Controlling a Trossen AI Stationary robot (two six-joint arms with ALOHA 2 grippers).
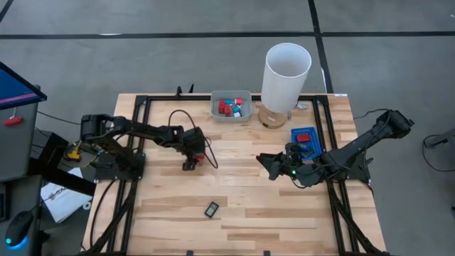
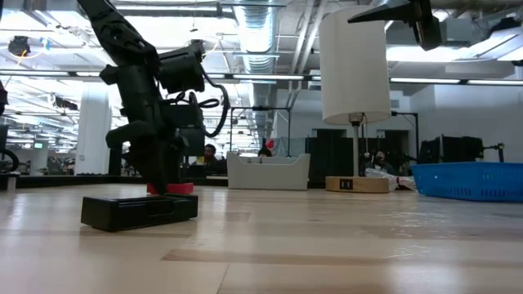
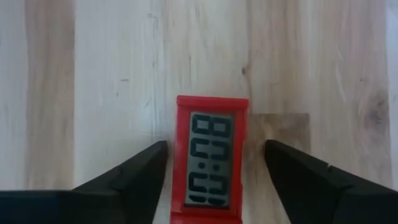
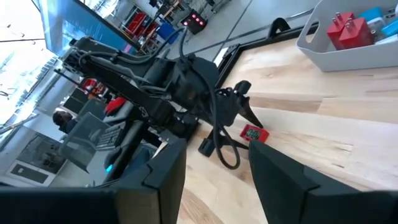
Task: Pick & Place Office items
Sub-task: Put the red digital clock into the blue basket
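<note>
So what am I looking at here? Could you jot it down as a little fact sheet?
Surface: wooden table
Left pincer: open, fingers either side of a red clock lying flat, not touching it
Right pincer: hanging mid-table, nothing between its fingers
Grey tray: holds red and blue pieces
Blue tray: one red framed piece inside
Black clock: alone near the front edge
White lamp: between the trays

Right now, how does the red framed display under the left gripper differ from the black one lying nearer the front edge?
The red display lies between the left gripper's open fingers; the black display lies alone, far from either arm. Their frames are red versus black. Both are small flat rectangles lying on the table.
</note>
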